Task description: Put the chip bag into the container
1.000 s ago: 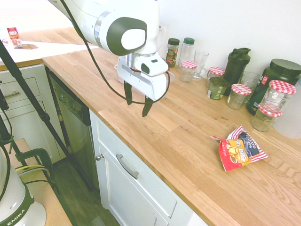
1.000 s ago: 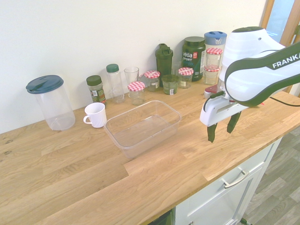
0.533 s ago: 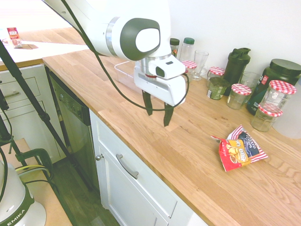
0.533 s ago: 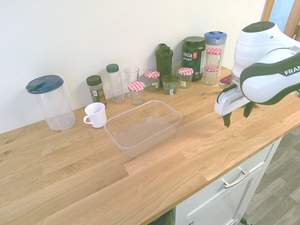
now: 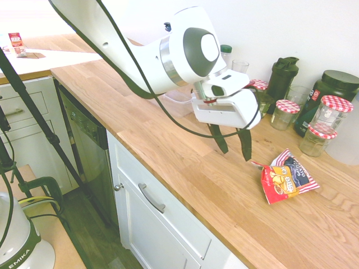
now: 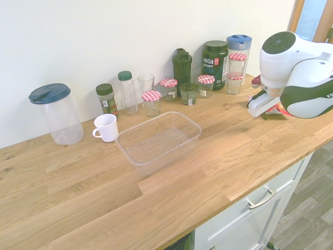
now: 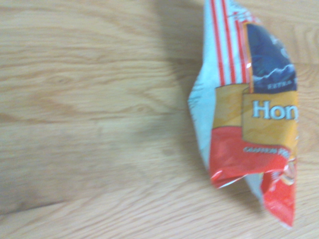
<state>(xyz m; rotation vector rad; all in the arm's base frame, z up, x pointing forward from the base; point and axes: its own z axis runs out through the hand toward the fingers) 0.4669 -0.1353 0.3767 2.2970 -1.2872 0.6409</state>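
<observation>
The chip bag [image 5: 286, 178], red with a dark blue panel and red-white striped edges, lies flat on the wooden counter. It fills one side of the wrist view as the chip bag [image 7: 254, 124]. In the second exterior view only a red sliver of the chip bag [image 6: 281, 109] shows behind the arm. My gripper [image 5: 235, 153] hangs open and empty just above the counter, a short way from the bag on the container's side. The container [image 6: 136, 154], a shallow clear tub, stands empty in the middle of the counter. In the first exterior view the arm hides it.
Jars with red-checked lids [image 5: 286, 112], a dark shaker bottle [image 5: 282, 75] and a black tub [image 5: 331, 89] line the wall behind the bag. A white mug [image 6: 106, 127] and a tall clear pitcher [image 6: 56, 112] stand beyond the container. The counter's front edge [image 5: 185, 193] runs close by.
The arm has swung along the counter, away from the container and toward the chip bag. The fingers have stayed open and empty.
</observation>
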